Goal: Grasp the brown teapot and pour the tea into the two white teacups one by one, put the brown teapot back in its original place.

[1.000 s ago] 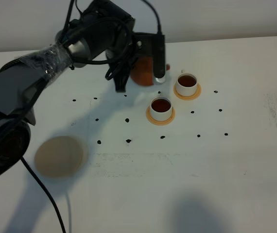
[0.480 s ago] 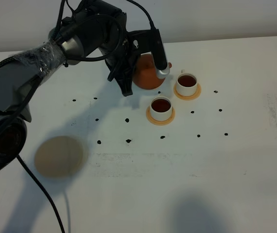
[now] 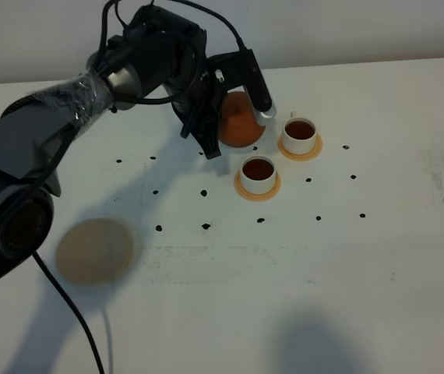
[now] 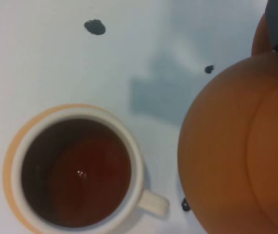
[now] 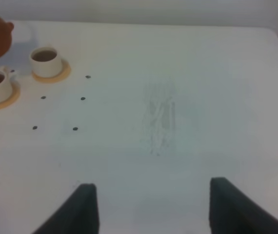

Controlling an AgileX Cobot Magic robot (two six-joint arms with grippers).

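With both white teacups (image 3: 259, 173) full, the left gripper (image 3: 241, 117), jaws clamped on the brown teapot (image 3: 239, 121) at upper centre, must next carry it to the beige coaster (image 3: 94, 250) at lower left; the right gripper (image 5: 148, 204) idles with jaws apart.

A lab test bench: bare white table (image 3: 300, 280) dotted with black position markers (image 3: 206, 226) (no furnishings).

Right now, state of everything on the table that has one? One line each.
brown teapot: held by the left pincer, off its coaster, beside the cups.
near white teacup: upright on its orange coaster, filled with dark tea.
far white teacup: upright on its orange coaster, filled with dark tea.
beige coaster: bare, teapot not on it.
right pincer: open, holding nothing, away from the cups.
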